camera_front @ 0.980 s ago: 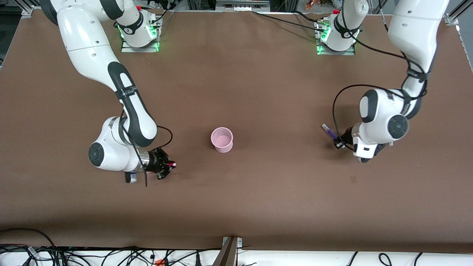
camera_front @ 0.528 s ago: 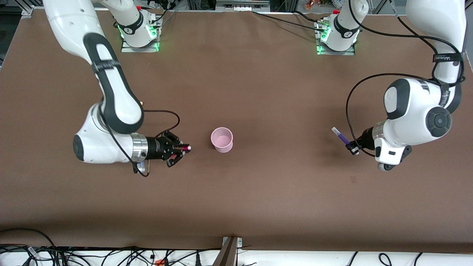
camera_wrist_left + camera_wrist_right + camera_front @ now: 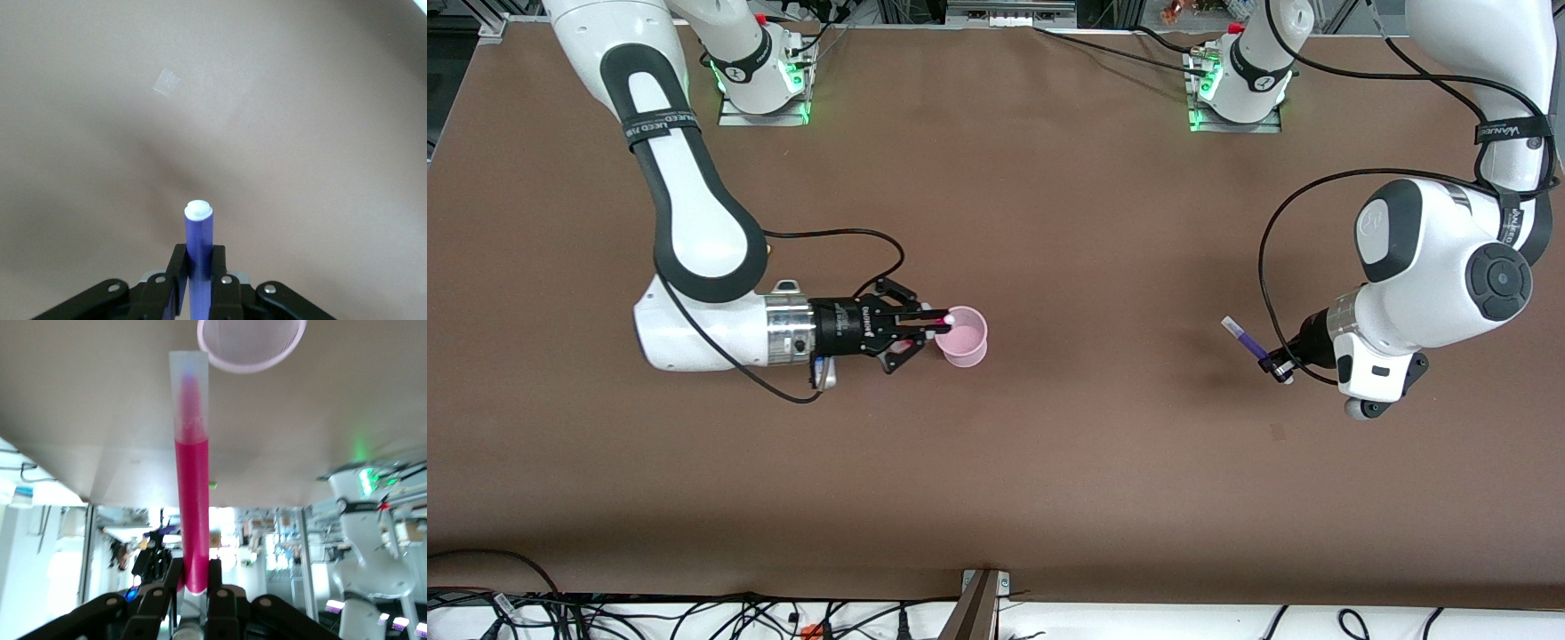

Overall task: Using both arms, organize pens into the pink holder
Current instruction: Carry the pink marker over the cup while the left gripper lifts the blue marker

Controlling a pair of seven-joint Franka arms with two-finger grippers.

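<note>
Front view shows the brown counter with the pink holder standing upright near its middle, open rim up. From the base at the right arm's end, the right arm reaches in high and slanting downward, and the right gripper is clamped on the magenta pen, which lies nearly horizontal with its pale tip toward the holder's rim, on the side toward the right arm's end of the counter. Right wrist view gives the same grip from close by: the two black fingers pinch the magenta pen near its lower end, its clear pale cap points toward the round mouth of the pink holder, and the tip shows by the rim in the picture; whether it touches cannot be told. Toward the left arm's end of the counter, well apart from the holder, the left gripper is closed on the purple pen, which slants upward out of it with its white end uppermost, over bare counter. Left wrist view confirms that hold: the purple pen is pinched between the fingers of the left gripper, its white cap facing the camera, with only plain counter surface and a small pale mark below it.
</note>
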